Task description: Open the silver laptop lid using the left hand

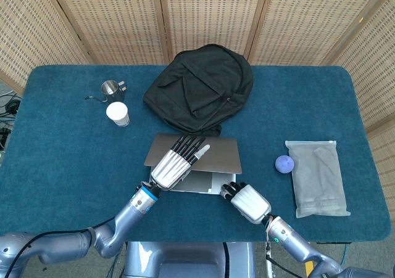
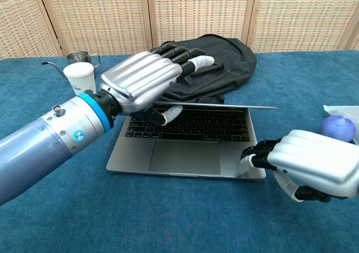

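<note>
silver laptop (image 2: 188,152) lid part-raised.
left hand (image 2: 147,83) pinched the lid edge, thumb beneath, fingers on top; right hand (image 2: 308,164) pressed curled fingertips on the base's near right corner.

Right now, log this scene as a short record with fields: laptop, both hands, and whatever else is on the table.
laptop: silver laptop, lid partly raised, keyboard showing
left hand: left hand grips the lid's front edge, fingers over the top, thumb underneath
right hand: right hand at the base's front right corner, fingertips touching it
behind laptop: black backpack
table left: white paper cup, metal pitcher
table right: purple ball, clear zip bag
</note>
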{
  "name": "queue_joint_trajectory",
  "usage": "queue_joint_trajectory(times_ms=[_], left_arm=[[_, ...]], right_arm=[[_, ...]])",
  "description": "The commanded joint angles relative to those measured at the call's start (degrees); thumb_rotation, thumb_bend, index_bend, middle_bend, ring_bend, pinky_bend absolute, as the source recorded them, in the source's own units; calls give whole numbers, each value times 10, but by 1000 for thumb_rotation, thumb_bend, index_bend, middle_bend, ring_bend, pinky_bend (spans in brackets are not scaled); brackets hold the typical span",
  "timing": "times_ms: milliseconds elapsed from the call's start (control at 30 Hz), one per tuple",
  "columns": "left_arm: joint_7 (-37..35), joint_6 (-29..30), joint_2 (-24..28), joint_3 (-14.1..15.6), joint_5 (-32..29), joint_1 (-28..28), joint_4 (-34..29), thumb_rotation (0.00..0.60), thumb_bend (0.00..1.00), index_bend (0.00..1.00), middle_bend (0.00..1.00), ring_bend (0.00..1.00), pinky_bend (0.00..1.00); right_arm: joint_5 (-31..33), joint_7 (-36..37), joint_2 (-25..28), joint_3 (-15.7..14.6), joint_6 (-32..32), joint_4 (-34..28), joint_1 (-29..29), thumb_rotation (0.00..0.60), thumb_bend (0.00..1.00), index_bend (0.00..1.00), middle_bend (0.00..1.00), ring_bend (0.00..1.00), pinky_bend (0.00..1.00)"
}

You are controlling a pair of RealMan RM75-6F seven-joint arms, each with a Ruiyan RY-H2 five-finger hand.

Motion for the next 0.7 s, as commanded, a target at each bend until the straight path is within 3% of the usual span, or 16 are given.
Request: queue_joint_trajectory(times_ms=[33,400,700], left_arm=[[-2,1,0,0,-1,-1,1,600,487,0,0,0,0],[-9,8,5,2,-4,-2,4,600,487,0,0,0,0],[-22,13,20,3,-7,2,13,600,487,0,0,0,0]], right_arm=[[26,-31,-6,7,-18,-20,6,600,1000,214,194,222,416],[90,-76,-9,12,-54,-36,22,600,1000,213,193,222,416],[99,-75,-2,5,-51,-40,29,600,1000,213,193,222,416]])
